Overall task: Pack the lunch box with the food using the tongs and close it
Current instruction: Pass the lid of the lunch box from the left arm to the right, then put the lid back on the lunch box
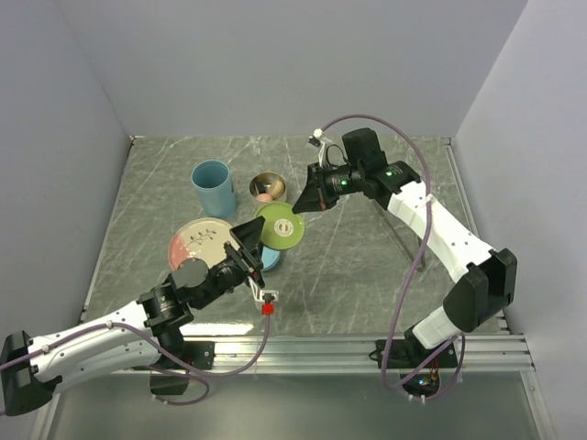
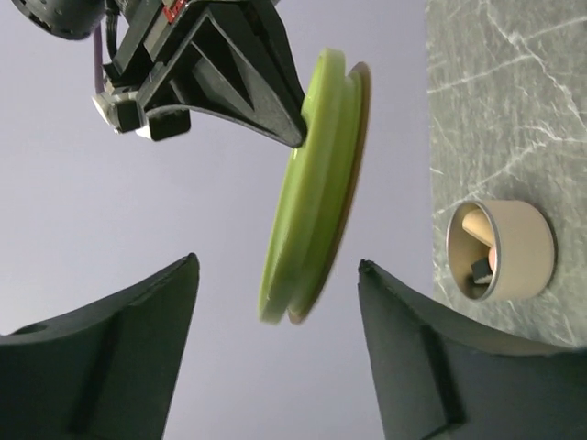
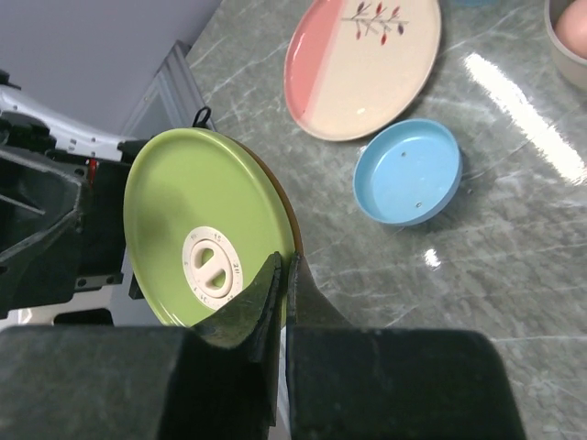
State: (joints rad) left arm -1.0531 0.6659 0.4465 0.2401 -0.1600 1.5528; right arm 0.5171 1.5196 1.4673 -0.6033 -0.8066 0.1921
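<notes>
- The left gripper (image 2: 277, 263) has its jaws spread wide on either side of a green lid (image 3: 197, 202), touching nothing.
- The right gripper (image 3: 284, 270) pinches that lid's rim and holds it on edge in the air.
- A blue lid (image 3: 408, 171) lies on the table beside a pink-and-cream plate (image 3: 367, 73).
- Farther back, the round lunch box (image 2: 525, 240) holds the food (image 2: 477, 229), with a blue cup (image 1: 213, 188) beside it.

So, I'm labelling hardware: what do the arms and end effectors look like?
The left arm and right arm have white shells, black joints and mauve cables; green lights on the right. The left end effector and right end effector have black tapered fingers.
</notes>
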